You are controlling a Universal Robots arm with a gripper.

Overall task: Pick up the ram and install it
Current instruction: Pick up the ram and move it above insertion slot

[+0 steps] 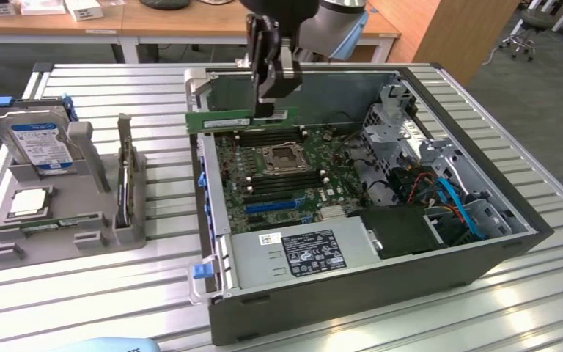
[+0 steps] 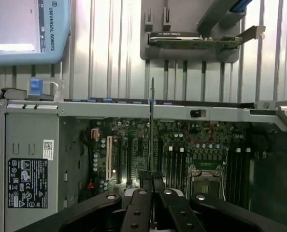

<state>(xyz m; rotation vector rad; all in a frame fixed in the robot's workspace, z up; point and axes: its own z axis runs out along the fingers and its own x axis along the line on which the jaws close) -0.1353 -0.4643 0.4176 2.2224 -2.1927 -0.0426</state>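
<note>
The gripper [image 1: 273, 106] is clamped on the ram [image 1: 225, 121], pinching its upper edge so the stick hangs level, long edge down, ready for a slot. The stick is still across the rim of the open computer case [image 1: 360, 293], not yet lined up over the memory slots. Farther off stands the parts holder [image 1: 67, 220].

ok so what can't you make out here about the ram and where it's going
- Exterior view: the gripper covers the ram where it grips it.
- Wrist view: the ram is edge-on, so its chips and sticker are hidden.
- Both views: which motherboard slot it is meant for does not show.
- Exterior view: the top edge cuts off the arm.
</note>
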